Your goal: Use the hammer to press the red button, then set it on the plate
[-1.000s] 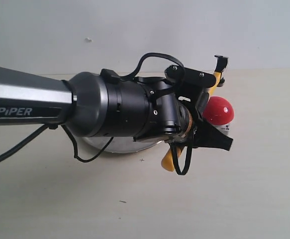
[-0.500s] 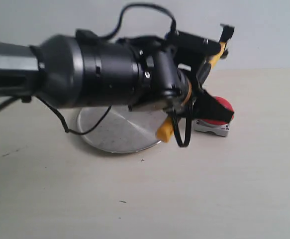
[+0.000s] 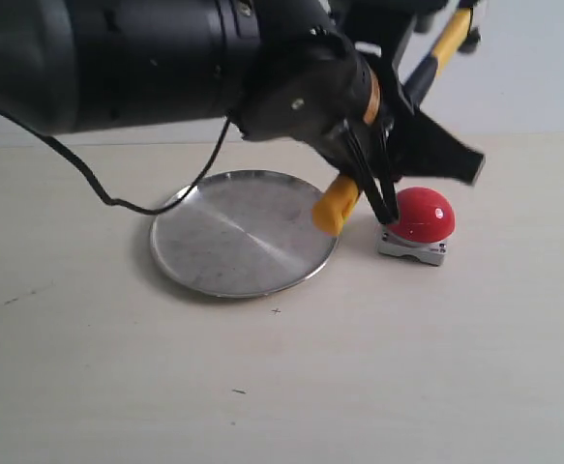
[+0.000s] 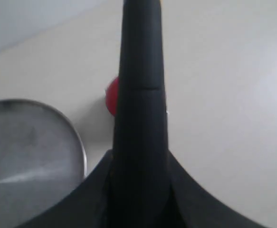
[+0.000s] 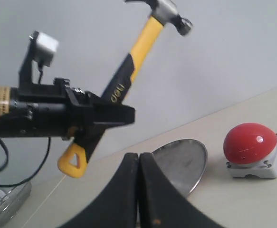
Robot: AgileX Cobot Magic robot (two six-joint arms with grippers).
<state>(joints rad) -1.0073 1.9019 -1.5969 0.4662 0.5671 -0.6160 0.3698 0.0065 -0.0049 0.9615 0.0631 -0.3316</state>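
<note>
Exterior view: the left arm reaches high across the table. The left gripper squeezes the hammer by its handle, in the air with its head tilted up. The plate lies just beside the red button. The right gripper is pinched tight with nothing in it.

The round, shallow steel plate has a brushed finish with fine streaks and a brighter, shinier rim. The red dome button is smooth, glossy plastic with a white highlight; its small square light-grey base looks matt. The small claw hammer has a smooth grey metal head with a dull sheen, and its yellow-and-black handle looks like matt plastic or rubber. The pale beige table is smooth and matt, with a few dark specks.
</note>
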